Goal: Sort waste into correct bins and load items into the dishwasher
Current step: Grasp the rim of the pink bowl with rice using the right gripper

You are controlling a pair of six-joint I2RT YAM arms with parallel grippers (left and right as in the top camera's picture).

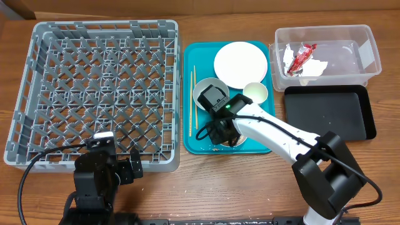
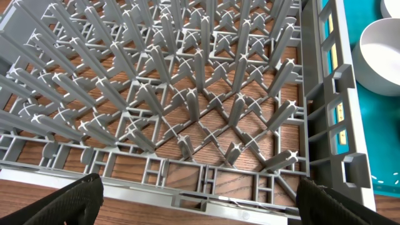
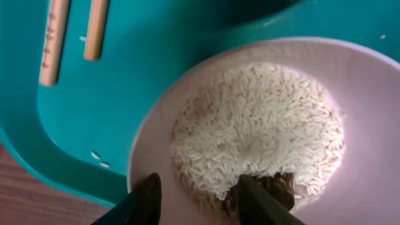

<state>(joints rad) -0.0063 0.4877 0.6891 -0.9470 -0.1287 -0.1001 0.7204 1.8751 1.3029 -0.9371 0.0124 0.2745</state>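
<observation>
My right gripper (image 1: pixel 222 134) (image 3: pixel 200 197) is down inside a pale pink bowl (image 3: pixel 375 162) on the teal tray. Its jaws stand partly apart over the near edge of the white rice (image 3: pixel 262 125). One fingertip (image 3: pixel 253 197) is above the small brown food lump (image 3: pixel 281 186). The chopsticks (image 1: pixel 193 103) (image 3: pixel 53 37) lie at the tray's left side. Further back on the tray are the round plate (image 1: pixel 240 64), the white cup (image 1: pixel 255 92) and another bowl (image 1: pixel 199 94). The red-and-white wrapper (image 1: pixel 303 55) and the crumpled paper (image 1: pixel 314 67) lie in the clear tub (image 1: pixel 369 47). My left gripper (image 1: pixel 111 164) (image 2: pixel 206 209) hangs wide open at the near wall of the dish rack (image 1: pixel 94 94) (image 2: pixel 187 100), holding nothing.
The black tray (image 1: pixel 328 112) sits in front of the clear tub at the right. The teal tray (image 1: pixel 190 140) (image 3: pixel 125 81) lies between the rack and the bins, with a few loose rice grains (image 3: pixel 97 156) on it. A white bowl (image 2: pixel 381 56) shows beyond the rack's right wall.
</observation>
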